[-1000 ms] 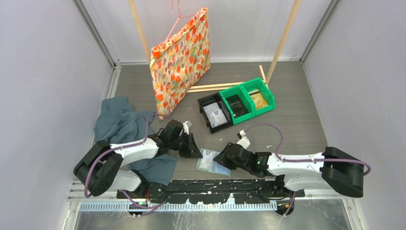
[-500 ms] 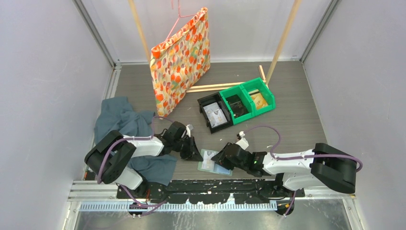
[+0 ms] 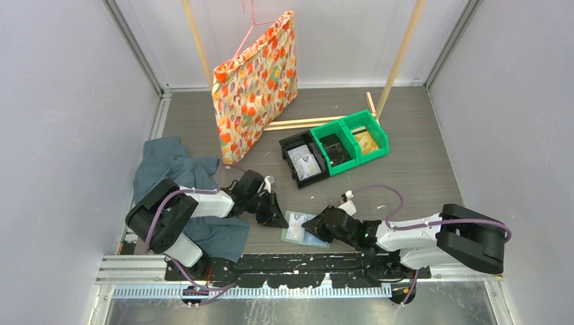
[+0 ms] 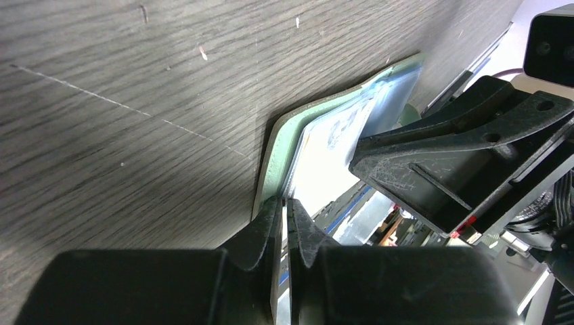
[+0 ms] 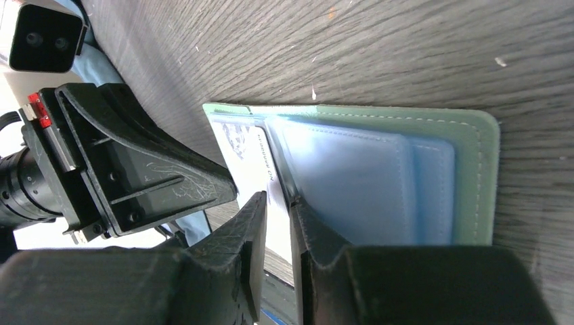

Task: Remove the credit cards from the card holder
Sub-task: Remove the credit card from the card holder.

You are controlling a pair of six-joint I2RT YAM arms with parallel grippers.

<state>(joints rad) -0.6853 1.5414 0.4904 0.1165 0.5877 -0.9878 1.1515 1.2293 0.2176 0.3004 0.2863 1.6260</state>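
The card holder (image 3: 302, 231) lies open on the table near the front edge, sage green with pale blue pockets (image 5: 352, 183). A white card (image 5: 247, 156) sticks out of its left side. My left gripper (image 3: 279, 218) is at the holder's left end, its jaws nearly together and pinching the green edge (image 4: 274, 149). My right gripper (image 3: 311, 227) reaches in from the right. In the right wrist view its jaws stand a narrow gap apart over the white card, one fingertip (image 5: 301, 210) against the blue pocket's edge. Each wrist view shows the other gripper close by.
A dark teal cloth (image 3: 172, 177) lies under the left arm. Green bins (image 3: 352, 142) and a black bin (image 3: 302, 160) stand behind the holder. A patterned bag (image 3: 257, 81) hangs at the back. Wooden sticks (image 3: 308, 122) lie on the table.
The right gripper's jaws have narrowed around the white card. The left arm's elbow has drawn in toward the holder. The holder has stayed in about the same place.
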